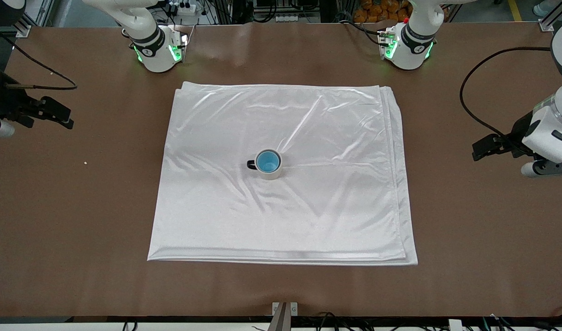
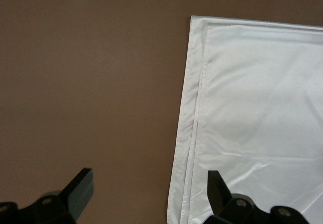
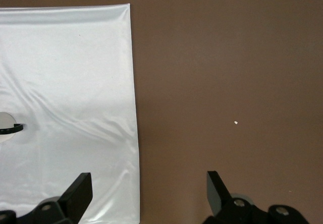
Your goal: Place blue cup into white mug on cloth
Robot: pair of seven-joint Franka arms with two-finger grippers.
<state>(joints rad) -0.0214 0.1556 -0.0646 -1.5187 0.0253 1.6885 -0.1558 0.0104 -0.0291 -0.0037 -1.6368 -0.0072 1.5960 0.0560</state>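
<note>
The blue cup (image 1: 267, 161) sits inside the white mug (image 1: 271, 171) on the cloth (image 1: 336, 197); the left gripper (image 2: 147, 183) and right gripper (image 3: 149, 186) wait off the cloth, each spread wide over bare table (image 1: 469, 239).

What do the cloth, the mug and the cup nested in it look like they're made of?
The cloth: thin satin-like fabric, glossy, judging by its bright sheen, soft creases and layered edges. The white mug: likely glazed ceramic, with a smooth cream wall and a dark handle. The blue cup inside it: smooth, bright blue interior; ceramic or plastic, I cannot tell. Both arms wait off the cloth, left pincer and right pincer open.
</note>
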